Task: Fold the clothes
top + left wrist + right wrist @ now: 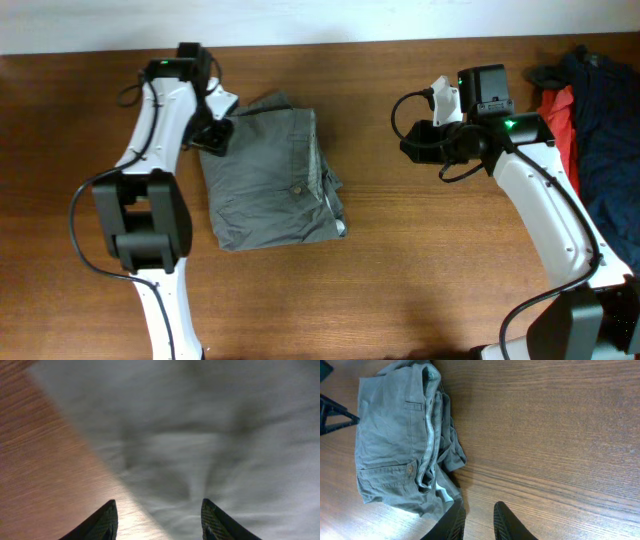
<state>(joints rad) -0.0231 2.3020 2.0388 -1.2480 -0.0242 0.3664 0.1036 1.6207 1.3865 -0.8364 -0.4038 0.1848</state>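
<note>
Grey-olive shorts (272,180) lie folded on the bench (420,290), left of centre.
L claw (159,502) hangs over the shorts' upper-left corner (overhead view), jaws well apart, nothing btwn them. R claw (479,510) is apart to the right over bare wood, jaws just a slit apart, empty. Pocket button (410,468) faces up; pale lining shows at the fold edge.

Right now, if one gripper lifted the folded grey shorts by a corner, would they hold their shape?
Probably not: the shorts look like soft wrinkled cotton, so they would likely droop and unfold. The loose layers at the waistband may slide apart. Pushed, they would probably bunch rather than glide on the table.
</note>
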